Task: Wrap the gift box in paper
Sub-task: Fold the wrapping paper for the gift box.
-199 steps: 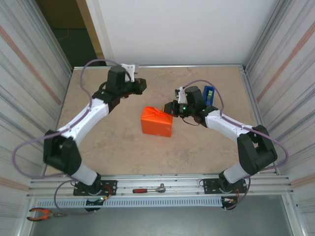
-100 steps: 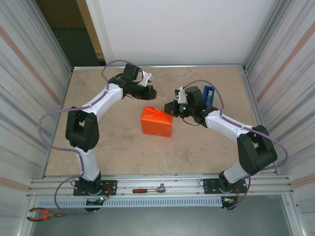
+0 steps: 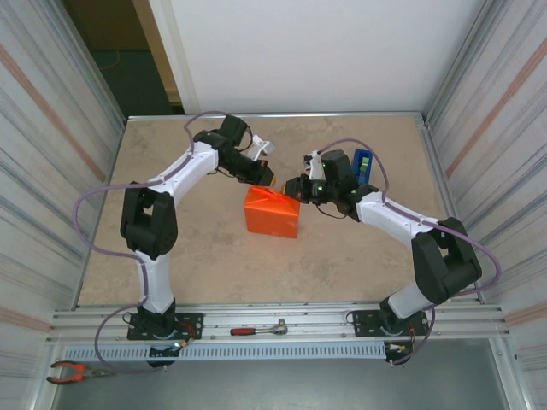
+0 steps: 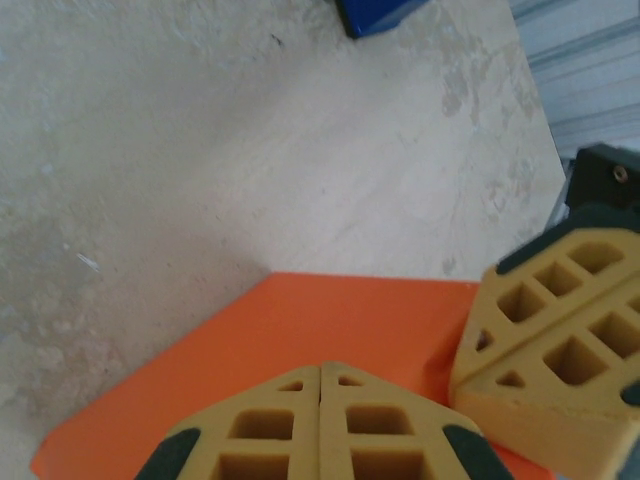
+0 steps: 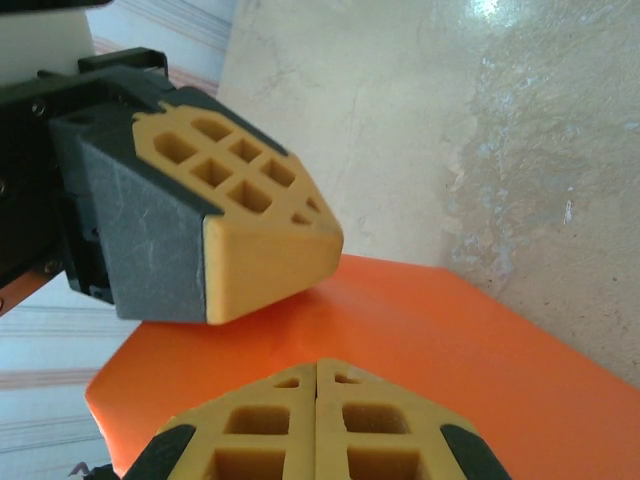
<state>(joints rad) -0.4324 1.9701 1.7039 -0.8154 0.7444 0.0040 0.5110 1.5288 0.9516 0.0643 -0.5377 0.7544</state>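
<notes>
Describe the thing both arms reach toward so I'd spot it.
On the beige table, between the two white arms, sits a parcel wrapped in orange paper. The left gripper and right gripper, both shut, meet over its far edge. Nothing else on the table is bright orange.

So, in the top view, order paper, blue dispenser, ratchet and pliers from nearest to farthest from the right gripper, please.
1. Paper, at the right gripper, centre.
2. Blue dispenser, far side, right.
3. Ratchet, near rail, middle.
4. Pliers, near left corner.
</notes>
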